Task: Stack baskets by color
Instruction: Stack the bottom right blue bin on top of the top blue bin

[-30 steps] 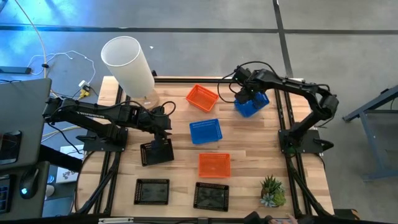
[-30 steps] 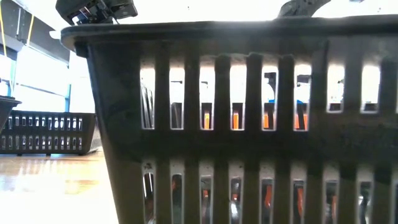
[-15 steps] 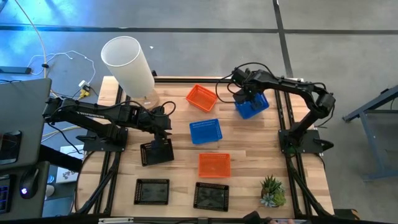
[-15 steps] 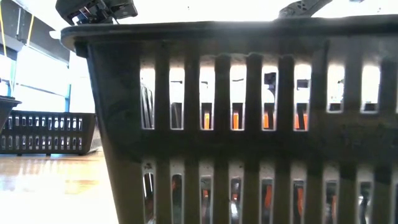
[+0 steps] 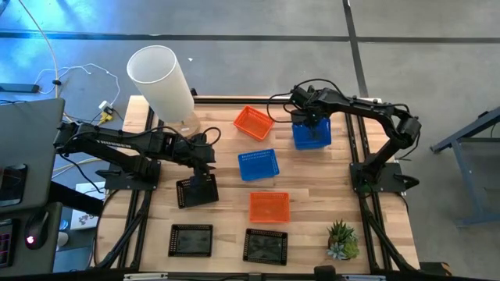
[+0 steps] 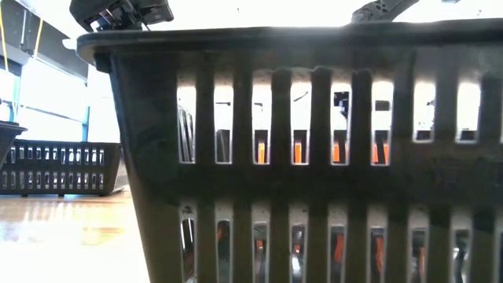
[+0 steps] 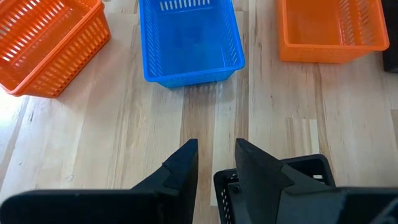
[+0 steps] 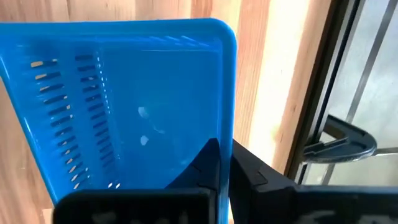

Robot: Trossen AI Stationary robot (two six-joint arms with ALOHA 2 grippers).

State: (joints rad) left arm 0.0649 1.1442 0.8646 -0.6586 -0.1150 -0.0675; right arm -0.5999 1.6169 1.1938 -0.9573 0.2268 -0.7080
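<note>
Now right gripper (image 8: 224, 163) clamped on blue basket (image 8: 124, 106) rim — far corner.

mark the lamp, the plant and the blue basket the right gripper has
lamp (image 5: 162, 80): high view, on the side of the white cylinder.
plant (image 5: 341, 239): high view, on the green leaves.
blue basket (image 8: 124, 106): right wrist view, on its inner floor; right gripper (image 8: 225, 163) pinches its rim.

The left arm reaches in from the left side, and its left gripper (image 5: 205, 176) points down part open above the edge of a black basket. The right arm bends in from the right, and its right gripper (image 5: 307, 119) is squeezed shut on a thin wall.
</note>
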